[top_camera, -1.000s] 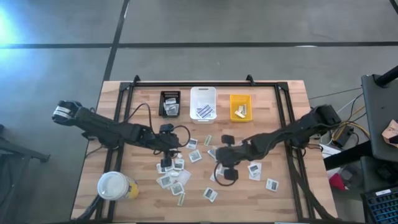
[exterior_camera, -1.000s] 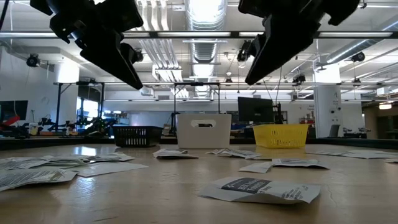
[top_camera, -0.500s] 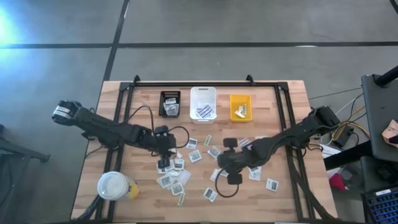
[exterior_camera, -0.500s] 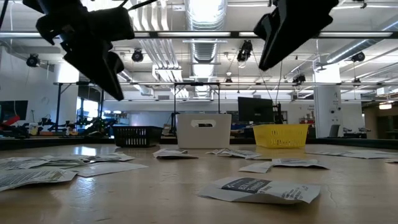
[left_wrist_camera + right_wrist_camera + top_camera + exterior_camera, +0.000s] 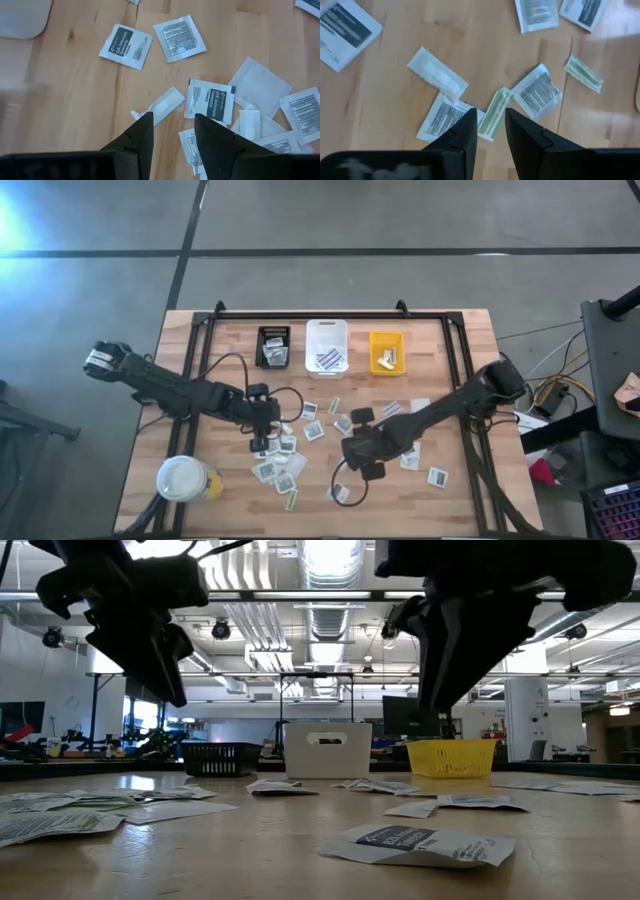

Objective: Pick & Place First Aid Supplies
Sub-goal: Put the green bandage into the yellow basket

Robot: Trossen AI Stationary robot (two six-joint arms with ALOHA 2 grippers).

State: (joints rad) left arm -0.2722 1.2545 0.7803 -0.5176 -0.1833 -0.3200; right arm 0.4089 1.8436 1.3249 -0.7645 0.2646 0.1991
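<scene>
Packets of first aid supplies lie scattered over the middle of the wooden table [image 5: 470, 380], none held. In its own wrist view the right gripper [image 5: 488, 125] hangs with fingers a narrow gap apart and empty, and a pale yellow-green strip [image 5: 494, 113] lies straight ahead of that gap, its long axis running nearly along the line of sight, so across the direction in which the fingers close. That strip partly overlaps a white printed packet [image 5: 444, 119], and a plain white strip [image 5: 438, 76] lies just beyond. Seen from above, the right gripper [image 5: 356, 452] is over the lower middle of the scatter, clearly the nearer arm to this strip.

The left gripper [image 5: 173, 131] is likewise slightly parted and empty. A white strip [image 5: 161, 105] lies just ahead, angled across the gap, with a dark-labelled square packet [image 5: 210, 100] beside it. From above, the left gripper [image 5: 262, 432] hovers over the left cluster of packets.

At the table's far edge stand a black bin [image 5: 273, 331], a white bin [image 5: 327, 327] with blue-striped packets and a yellow bin [image 5: 388, 337] holding pale strips. A white-lidded cup [image 5: 181, 478] sits at the near left corner. My guess is the right arm descends next.
</scene>
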